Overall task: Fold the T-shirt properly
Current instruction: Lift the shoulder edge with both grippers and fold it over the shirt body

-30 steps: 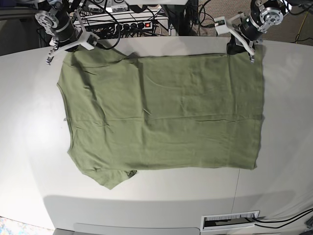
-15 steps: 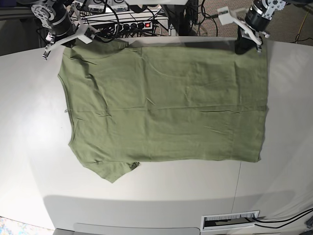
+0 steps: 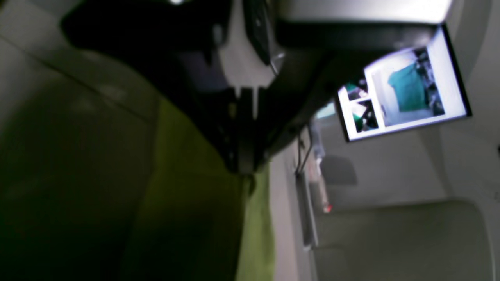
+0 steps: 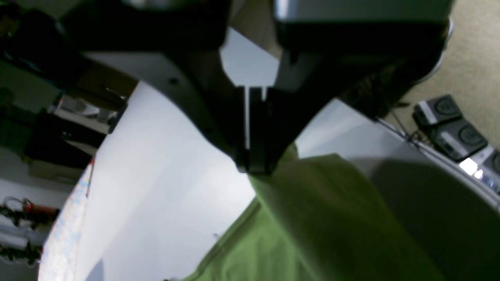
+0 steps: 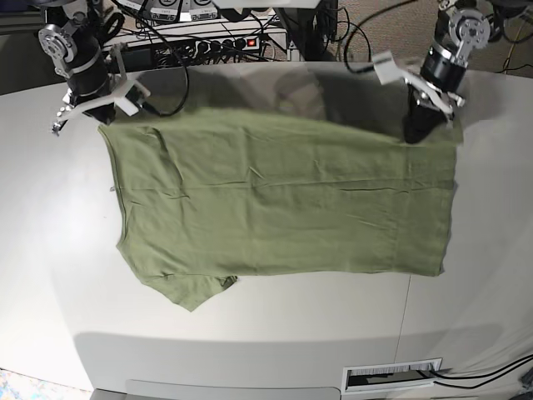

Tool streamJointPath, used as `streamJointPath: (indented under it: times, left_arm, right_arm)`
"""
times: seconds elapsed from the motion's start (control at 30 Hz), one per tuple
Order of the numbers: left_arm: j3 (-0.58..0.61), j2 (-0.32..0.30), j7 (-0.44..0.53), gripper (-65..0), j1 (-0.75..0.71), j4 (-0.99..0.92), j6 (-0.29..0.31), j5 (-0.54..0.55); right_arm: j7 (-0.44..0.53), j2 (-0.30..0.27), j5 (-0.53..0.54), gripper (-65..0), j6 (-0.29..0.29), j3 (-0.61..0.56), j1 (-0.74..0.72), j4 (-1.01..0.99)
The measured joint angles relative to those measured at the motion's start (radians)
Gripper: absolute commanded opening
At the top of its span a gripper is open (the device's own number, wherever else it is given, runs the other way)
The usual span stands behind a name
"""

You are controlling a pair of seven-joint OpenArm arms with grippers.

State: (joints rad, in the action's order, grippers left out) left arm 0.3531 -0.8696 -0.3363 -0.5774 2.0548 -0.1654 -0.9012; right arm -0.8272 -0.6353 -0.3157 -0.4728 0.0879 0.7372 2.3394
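Looks like a robotics lab to us. We see a white table [image 5: 50, 250] with two robot arms mounted behind it, a power strip [image 5: 225, 43] in tangled cables, and a monitor [image 3: 404, 91] showing camera feeds.

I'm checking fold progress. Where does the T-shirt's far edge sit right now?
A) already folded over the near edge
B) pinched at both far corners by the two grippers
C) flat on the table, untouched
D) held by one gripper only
B: the left gripper and right gripper are each shut on a far corner of the T-shirt.
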Motion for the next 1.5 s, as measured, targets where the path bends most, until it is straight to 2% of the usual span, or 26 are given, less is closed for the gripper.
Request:
streamJointPath:
  times: [0.23, 0.6, 0.97, 1.13, 1.5]
  left_arm:
    - [0.001, 0.003, 0.021, -65.0, 0.134, -0.013, 0.0, 0.119]
    - [0.004, 0.011, 0.124, -65.0, 0.258, -0.114, 0.001, 0.32]
    - [0.005, 0.097, 0.226, -65.0, 0.338, -0.294, 0.003, 0.365]
    - [0.006, 0.116, 0.264, -65.0, 0.362, -0.336, 0.003, 0.39]
    - [0.006, 0.135, 0.268, -65.0, 0.382, -0.34, 0.004, 0.425]
  right_arm:
    - [0.021, 0.058, -0.001, -65.0, 0.0, -0.001, -0.066, 0.0]
    - [0.069, 0.063, 0.004, -65.0, 0.0, -0.002, -0.192, -0.157]
    - [0.098, 0.076, 0.027, -65.0, -0.003, -0.003, -0.278, -0.261]
    - [0.107, 0.076, 0.028, -65.0, -0.003, -0.003, -0.29, -0.314]
    - [0.11, 0.076, 0.028, -65.0, -0.003, -0.003, -0.335, -0.319]
